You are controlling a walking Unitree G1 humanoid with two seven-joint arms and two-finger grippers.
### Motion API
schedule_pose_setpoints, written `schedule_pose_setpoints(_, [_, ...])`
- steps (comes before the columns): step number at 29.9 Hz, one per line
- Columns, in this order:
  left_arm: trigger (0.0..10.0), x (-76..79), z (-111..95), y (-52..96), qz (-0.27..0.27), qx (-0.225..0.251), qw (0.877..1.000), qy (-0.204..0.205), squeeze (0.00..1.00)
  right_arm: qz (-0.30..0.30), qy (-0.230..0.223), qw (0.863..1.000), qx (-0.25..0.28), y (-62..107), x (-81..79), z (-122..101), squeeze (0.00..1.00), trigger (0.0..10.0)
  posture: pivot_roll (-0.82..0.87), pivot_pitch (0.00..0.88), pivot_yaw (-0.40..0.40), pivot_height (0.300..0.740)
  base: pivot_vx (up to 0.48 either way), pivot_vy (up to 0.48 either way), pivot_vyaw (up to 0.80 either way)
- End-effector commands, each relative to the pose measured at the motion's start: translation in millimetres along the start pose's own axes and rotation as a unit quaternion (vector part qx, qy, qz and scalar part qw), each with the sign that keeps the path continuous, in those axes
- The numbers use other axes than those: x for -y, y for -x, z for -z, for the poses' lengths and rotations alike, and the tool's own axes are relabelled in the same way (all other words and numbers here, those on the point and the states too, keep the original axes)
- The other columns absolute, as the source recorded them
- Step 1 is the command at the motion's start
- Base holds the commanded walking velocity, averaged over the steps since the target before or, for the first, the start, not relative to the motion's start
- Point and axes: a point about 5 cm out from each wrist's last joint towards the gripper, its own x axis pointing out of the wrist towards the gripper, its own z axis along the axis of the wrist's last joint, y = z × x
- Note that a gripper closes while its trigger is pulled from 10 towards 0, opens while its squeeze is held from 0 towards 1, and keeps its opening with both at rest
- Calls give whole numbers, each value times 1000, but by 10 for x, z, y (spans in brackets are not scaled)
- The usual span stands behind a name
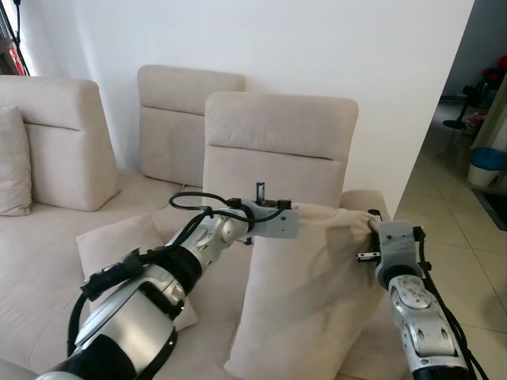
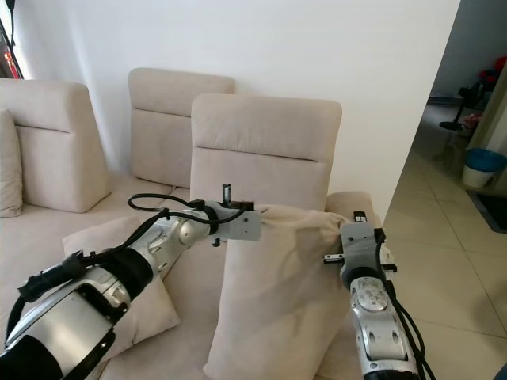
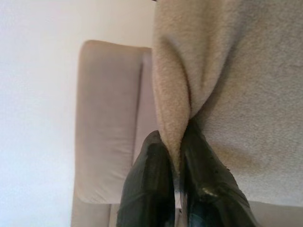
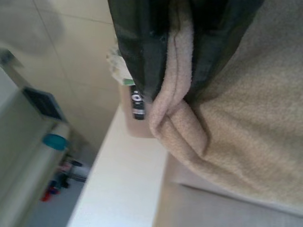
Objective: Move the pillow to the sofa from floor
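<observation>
A beige fleece pillow (image 1: 305,293) stands upright in front of me, held by its two top corners over the beige sofa (image 1: 55,261) seat. My left gripper (image 1: 295,215) is shut on the pillow's upper left corner. In the left wrist view its two black fingers (image 3: 149,189) pinch a fold of the pillow (image 3: 236,94). At the upper right corner my right gripper (image 1: 371,229) is shut on the fabric. The right wrist view shows its fingers (image 4: 142,52) clamped on a rolled edge of the pillow (image 4: 236,142).
A second beige pillow (image 1: 119,245) lies on the sofa seat to the left, under my left arm. Sofa backrests (image 1: 277,150) stand against the white wall. Tiled floor (image 1: 459,237) lies to the right, with a blue bin (image 1: 485,165) and clutter further off.
</observation>
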Motion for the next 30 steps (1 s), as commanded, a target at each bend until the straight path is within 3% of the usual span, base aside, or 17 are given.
schedule_pose_setpoints(1, [10000,-185,55,23,-53,-16,998,19,0,84,-21,996,-30,-19,264,91,0,10000,-88,0,36,740,0,0,0])
schedule_pose_setpoints(11, [10000,-143,35,11,-43,-11,999,15,0,65,-20,997,-26,-15,188,73,0,10000,-87,0,42,740,0,0,0])
schedule_pose_setpoints(12, [10000,-157,47,19,-43,-9,999,19,1000,50,-31,998,-21,-8,150,63,1000,10000,-82,0,44,740,0,0,0])
schedule_pose_setpoints(15, [10000,-171,69,28,-46,-13,999,15,1000,40,-33,998,-20,-4,120,61,1000,10000,-79,0,44,740,0,0,0])
schedule_pose_setpoints(16, [10000,-187,98,34,-54,-20,998,12,0,32,-26,999,-25,-10,82,70,1000,10000,-76,0,43,740,0,0,0])
schedule_pose_setpoints(18, [10000,-187,98,34,-54,-20,998,12,0,32,-26,999,-25,-10,82,70,1000,10000,-76,0,43,740,0,0,0])
schedule_pose_setpoints(19, [10000,-202,107,35,-64,-24,998,14,0,30,-18,999,-25,-17,62,67,0,10000,-71,0,42,740,0,0,0])
schedule_pose_setpoints(27, [10000,-318,124,52,-113,-31,993,27,0,23,7,1000,13,-35,-11,-57,0,10000,-66,0,39,740,0,0,0])
schedule_pose_setpoints(28, [10000,-328,125,57,-120,-28,992,38,0,15,8,1000,25,-26,-36,-90,0,10000,-68,0,38,740,0,0,0])
schedule_pose_setpoints(30, [10000,-335,116,64,-138,-15,985,102,0,-6,5,999,45,5,-100,-135,0,10000,-69,0,37,740,0,0,0])
